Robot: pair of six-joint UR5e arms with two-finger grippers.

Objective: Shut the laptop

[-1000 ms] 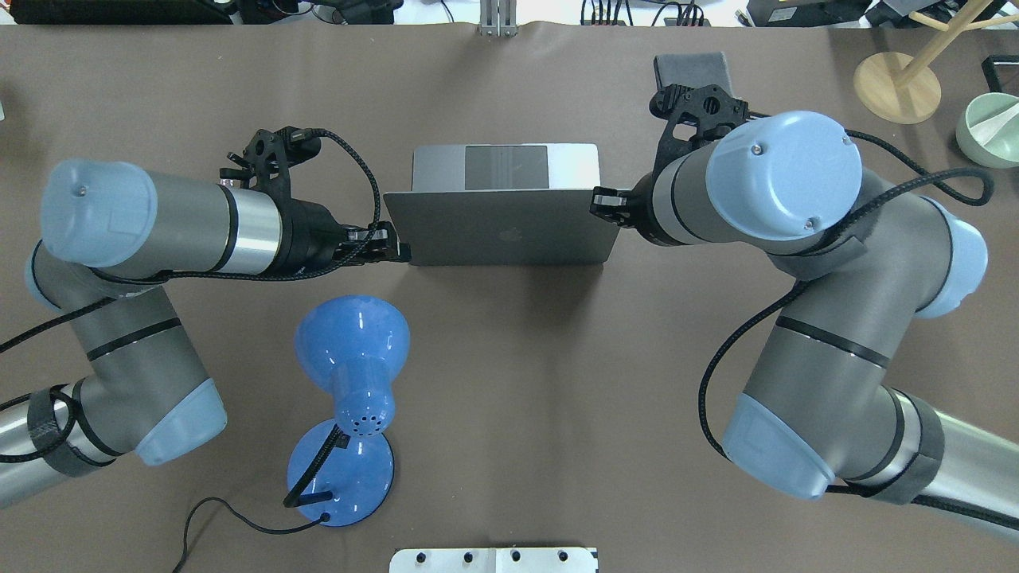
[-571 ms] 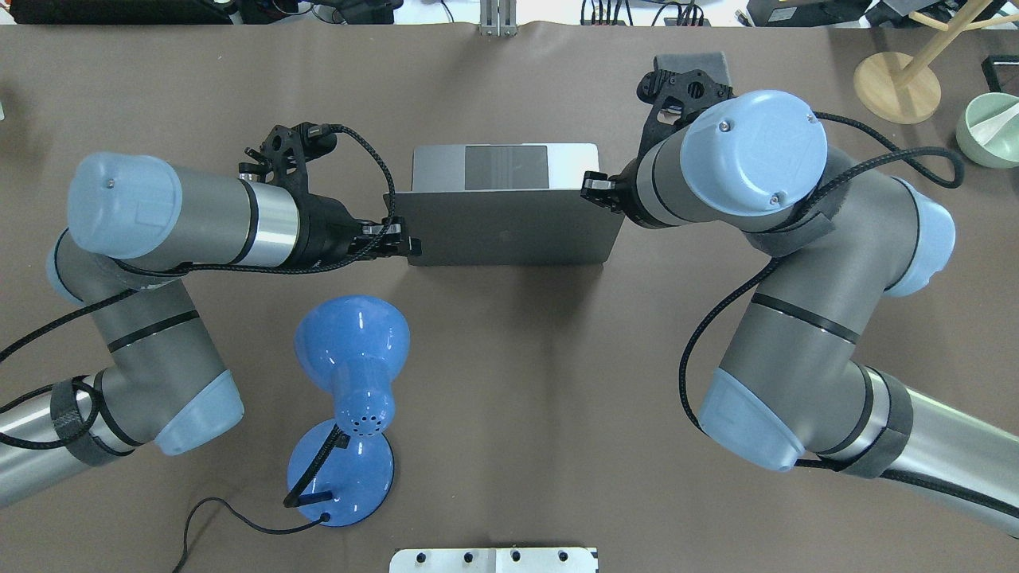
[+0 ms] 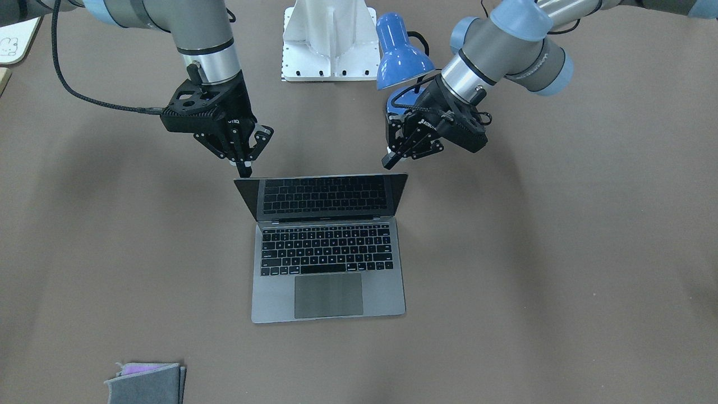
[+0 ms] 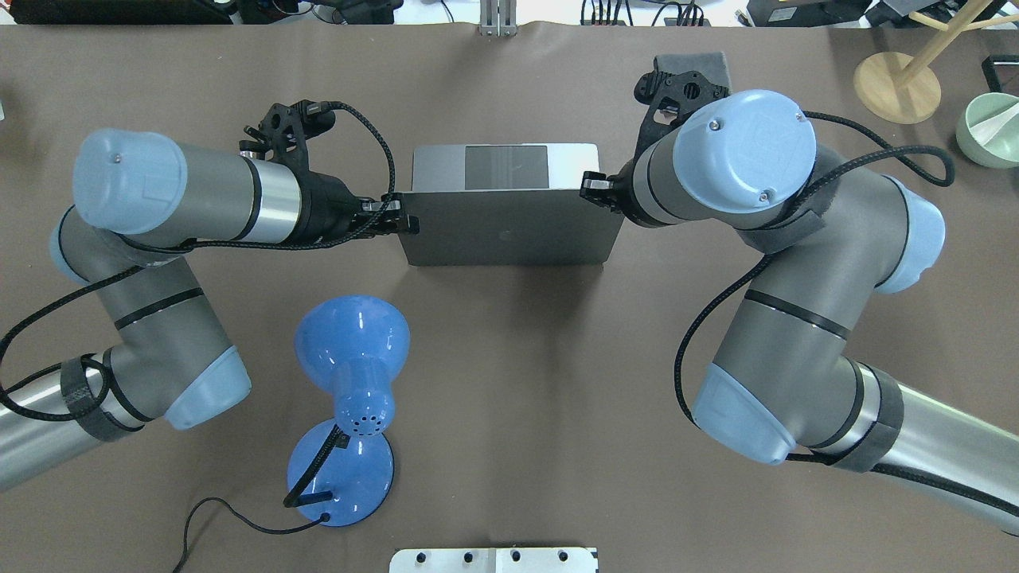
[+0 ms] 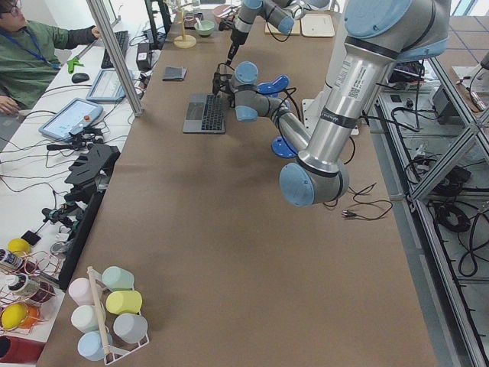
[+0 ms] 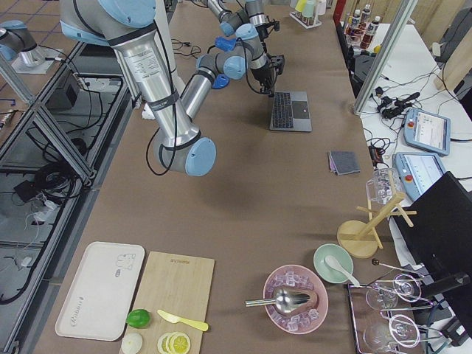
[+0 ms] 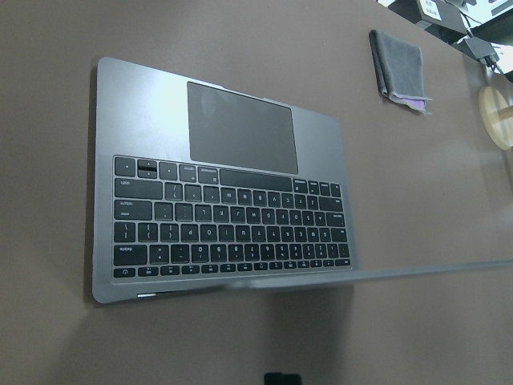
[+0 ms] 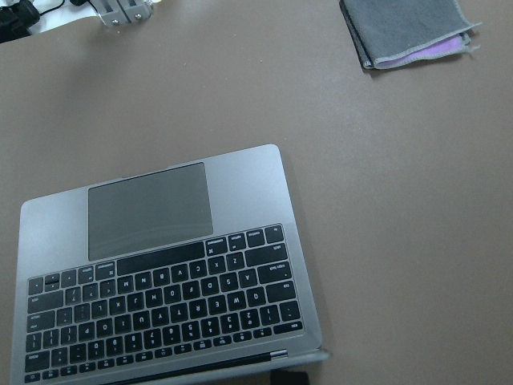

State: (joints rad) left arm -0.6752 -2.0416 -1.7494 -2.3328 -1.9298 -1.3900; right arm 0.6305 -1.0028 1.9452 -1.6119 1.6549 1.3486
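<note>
Front view: I've got the laptop (image 3: 328,264) mid-frame on the brown table (image 3: 561,280), lid part-way up, screen toward the camera, keys and trackpad exposed. There's bare table off its left, right and lower edges. The right gripper (image 3: 245,168) is at the lid's upper-left corner and the left gripper (image 3: 388,163) is just above the upper-right corner. I read both sets of jaws as pinched together on nothing, and can't confirm contact with the lid. The blue lamp (image 3: 401,56) is directly behind the left gripper, a white base plate (image 3: 331,45) is top centre, and a folded grey cloth (image 3: 146,382) is lower left, well apart. Overhead: the lid back fills the centre with a gripper tip at each side edge. The lamp is lower left, apart from the lid. A wooden stand (image 4: 896,87) and green bowl (image 4: 987,127) are upper right, well apart. Left side view: laptop small, upper centre, left wrist just right of it. Right side view: laptop upper centre, cloth lower right of it. Left wrist: keyboard deck centre, lid edge a blurred strip along the bottom, cloth top right. Right wrist: deck lower left, cloth top right, open table between.
</note>
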